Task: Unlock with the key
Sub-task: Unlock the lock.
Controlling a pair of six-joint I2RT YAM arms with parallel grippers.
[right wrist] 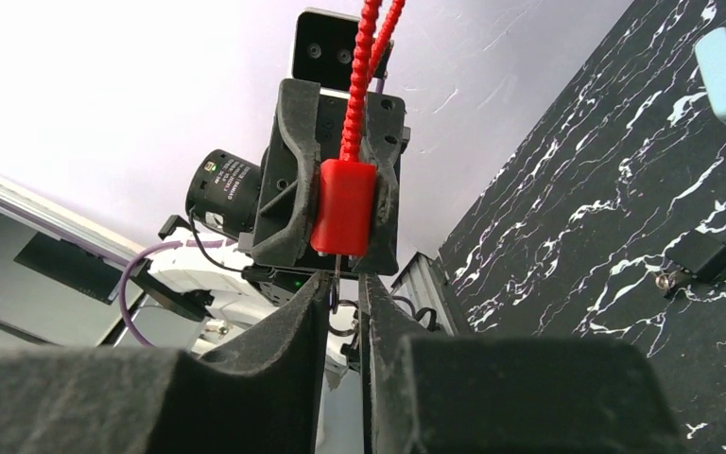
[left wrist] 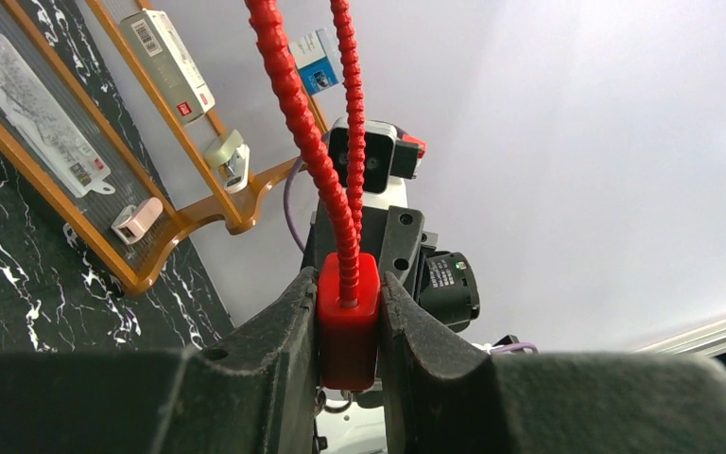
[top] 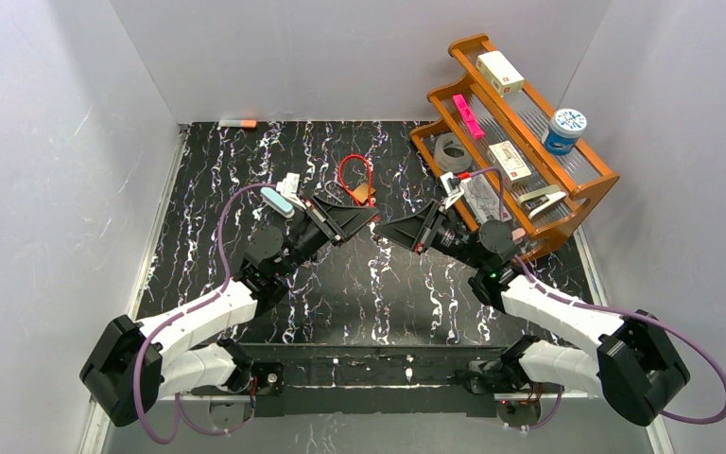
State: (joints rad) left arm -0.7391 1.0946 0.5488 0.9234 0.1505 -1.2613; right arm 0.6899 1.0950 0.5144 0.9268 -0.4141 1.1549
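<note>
I have the left gripper (top: 371, 219) clamped on the red lock (left wrist: 348, 322). Its two fingers (left wrist: 284, 322) press flat against the lock's sides, opened only as wide as the body. The lock sits between the two gripper tips over the middle of the table (top: 359, 284). Its red cable (left wrist: 293, 95) runs out of the top of the body, and from above it loops toward the far side.

The key (right wrist: 337, 268) sticks out of the lock's lower end, and its ring (right wrist: 340, 312) hangs between my right fingers (right wrist: 293, 331). The right gripper (right wrist: 340, 288) faces the left one tip to tip, its jaws drawn in to a narrow slot around the key. I cannot tell whether the pads are actually pinching it. The wooden rack (top: 581, 165) stands at the far right.
</note>
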